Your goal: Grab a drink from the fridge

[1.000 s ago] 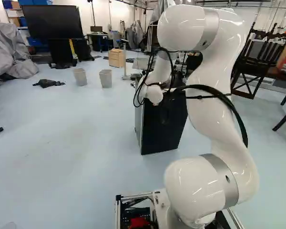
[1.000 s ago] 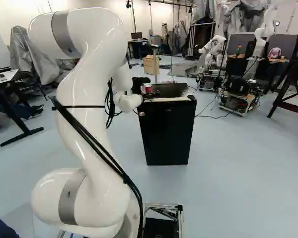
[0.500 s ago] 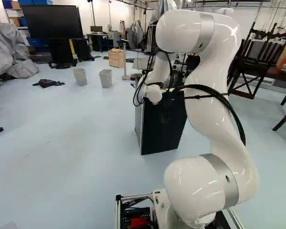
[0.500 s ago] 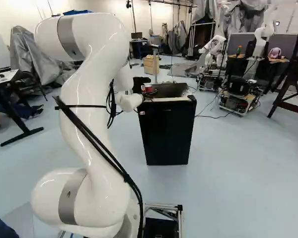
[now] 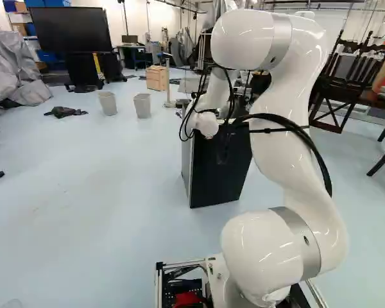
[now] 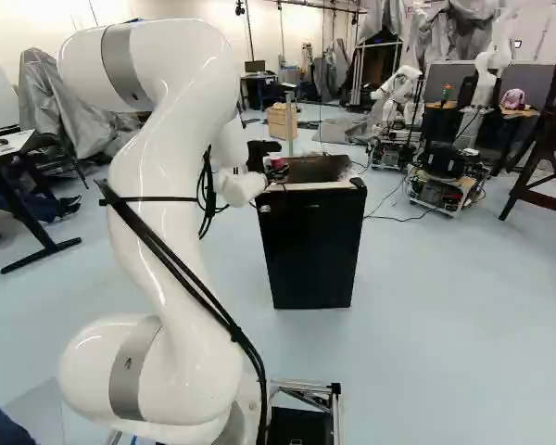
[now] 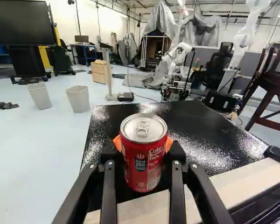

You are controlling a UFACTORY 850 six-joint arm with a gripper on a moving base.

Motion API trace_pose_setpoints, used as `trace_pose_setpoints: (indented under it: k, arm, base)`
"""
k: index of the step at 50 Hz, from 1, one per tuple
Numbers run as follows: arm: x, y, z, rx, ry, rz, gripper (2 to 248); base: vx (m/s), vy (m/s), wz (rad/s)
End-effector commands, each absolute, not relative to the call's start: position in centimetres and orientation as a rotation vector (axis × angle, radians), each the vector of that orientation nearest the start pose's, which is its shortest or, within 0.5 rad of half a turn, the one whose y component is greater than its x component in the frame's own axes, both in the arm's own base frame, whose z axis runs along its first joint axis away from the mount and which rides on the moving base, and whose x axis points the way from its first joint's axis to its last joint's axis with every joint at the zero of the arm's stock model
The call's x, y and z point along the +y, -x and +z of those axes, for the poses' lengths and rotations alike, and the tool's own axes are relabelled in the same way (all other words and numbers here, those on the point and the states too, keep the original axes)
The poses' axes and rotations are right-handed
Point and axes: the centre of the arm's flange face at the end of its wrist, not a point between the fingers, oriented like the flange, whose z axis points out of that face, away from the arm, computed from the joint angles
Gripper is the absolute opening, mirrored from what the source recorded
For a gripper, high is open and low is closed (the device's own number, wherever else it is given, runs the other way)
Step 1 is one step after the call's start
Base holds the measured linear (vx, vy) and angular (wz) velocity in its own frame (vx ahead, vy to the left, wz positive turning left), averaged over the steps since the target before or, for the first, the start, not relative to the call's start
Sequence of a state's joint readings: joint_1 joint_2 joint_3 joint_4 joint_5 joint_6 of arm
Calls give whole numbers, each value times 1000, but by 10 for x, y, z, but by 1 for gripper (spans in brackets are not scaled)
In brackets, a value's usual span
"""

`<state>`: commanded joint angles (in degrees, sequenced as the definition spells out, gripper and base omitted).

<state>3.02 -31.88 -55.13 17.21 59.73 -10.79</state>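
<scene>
Slightly shifted since the earlier frame, the white arm's upper joint (image 6: 181,60) sits farther left in the right base view. Its gripper (image 6: 275,171) holds a red soda can (image 7: 142,161) between orange pads (image 7: 170,143), over the black mini fridge (image 6: 310,250); whether the can touches the top is hard to tell. Beyond are grey bins (image 5: 142,106), then a wooden cabinet (image 5: 156,78).

Arm's upper bend (image 6: 193,65) a bit higher vs. prev. pic, pincer (image 6: 271,156) now overlapping red can (image 6: 277,165)
</scene>
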Motion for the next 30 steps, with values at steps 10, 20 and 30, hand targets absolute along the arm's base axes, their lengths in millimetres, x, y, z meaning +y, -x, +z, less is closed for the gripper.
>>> trace_pose_setpoints:
  k: [10,20,30]
  arm:
    - [8,-598,362,177,2490,-2193,100]
    - [8,-598,374,181,2467,-2215,100]
    - [8,-598,383,184,2448,-2233,100]
  base:
    - [0,0,0]
    - [0,0,0]
    - [0,0,0]
